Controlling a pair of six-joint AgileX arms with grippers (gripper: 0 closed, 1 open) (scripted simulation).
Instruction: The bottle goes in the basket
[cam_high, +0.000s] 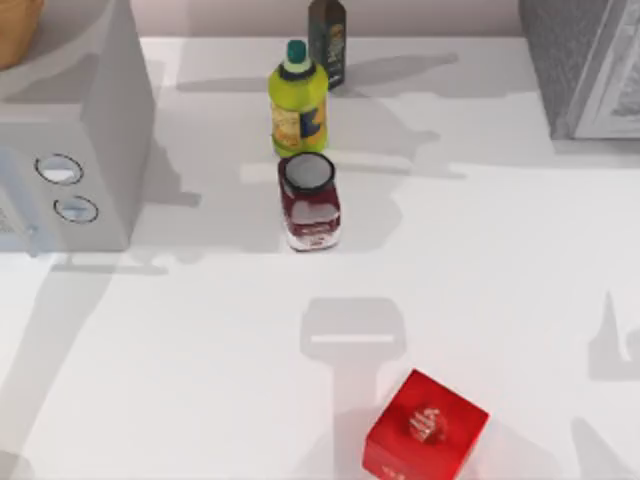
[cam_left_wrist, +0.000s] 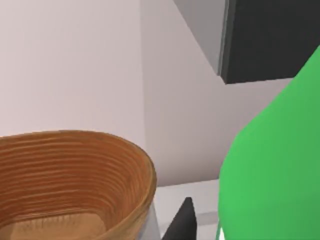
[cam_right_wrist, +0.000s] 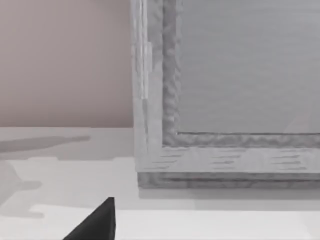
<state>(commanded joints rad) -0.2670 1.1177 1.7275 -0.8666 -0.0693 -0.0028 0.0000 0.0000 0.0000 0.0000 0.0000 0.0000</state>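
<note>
The bright green bottle looms close in the left wrist view, held up in the air by my left gripper, which is shut on it; one dark fingertip shows beside it. The woven brown basket lies just beside and slightly below the bottle, its opening facing up. Seen from above, the basket's rim sits at the far left corner on top of a grey appliance. My right gripper hovers low over the table, facing a grey cabinet.
A grey microwave-like appliance carries the basket at the left. A yellow bottle, a dark bottle and a dark red jar stand mid-table. A red box lies near the front. A grey cabinet fills the far right.
</note>
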